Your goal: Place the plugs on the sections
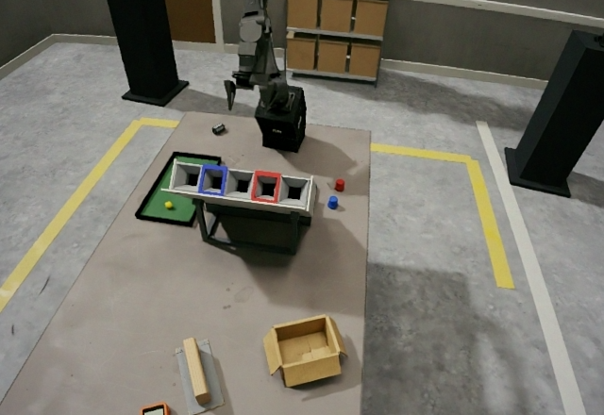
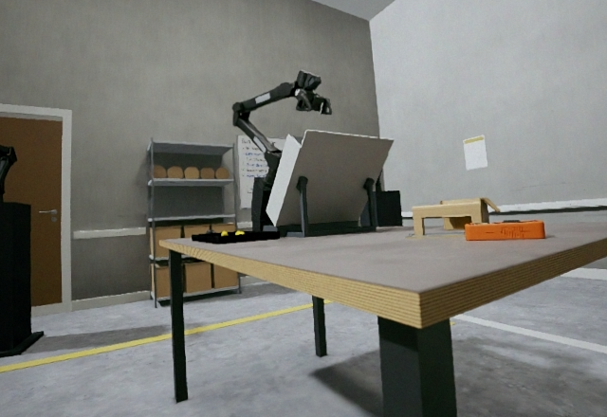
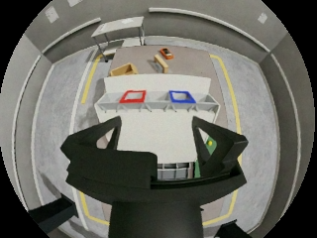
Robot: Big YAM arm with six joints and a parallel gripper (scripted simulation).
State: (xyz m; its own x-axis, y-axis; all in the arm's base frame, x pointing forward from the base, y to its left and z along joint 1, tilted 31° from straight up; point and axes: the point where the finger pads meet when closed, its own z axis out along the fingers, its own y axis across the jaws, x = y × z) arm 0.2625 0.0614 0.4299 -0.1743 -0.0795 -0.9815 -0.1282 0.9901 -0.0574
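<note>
My gripper [image 2: 315, 110] [image 3: 157, 119] is open and empty, high on the robot's side of the funnel board. The red plug [image 1: 339, 185] and blue plug [image 1: 332, 202] stand on the table beside the board. Along its top are five funnels; one has a red band [image 1: 267, 174] [image 3: 131, 100], another a blue band [image 1: 214, 167] [image 3: 183, 102]. The pale cover [image 3: 154, 134] hides the pipes. Below it, grey sections [image 3: 173, 174] show partly, mostly behind my gripper; no plug is visible in the part that shows. The green tray [image 1: 181, 211] holds yellow marbles [image 1: 168, 205] [image 2: 239, 235] [image 3: 212, 145].
A dark cylinder [image 1: 218, 128] lies near the robot base. Beyond the board stand an open cardboard box [image 1: 310, 347] [image 3: 124, 69], a wooden bar [image 1: 195, 369] on a grey plate and an orange device [image 1: 155, 409] [image 2: 505, 230] [image 3: 166, 53]. Dark legs [image 2: 303, 207] support the tilted board.
</note>
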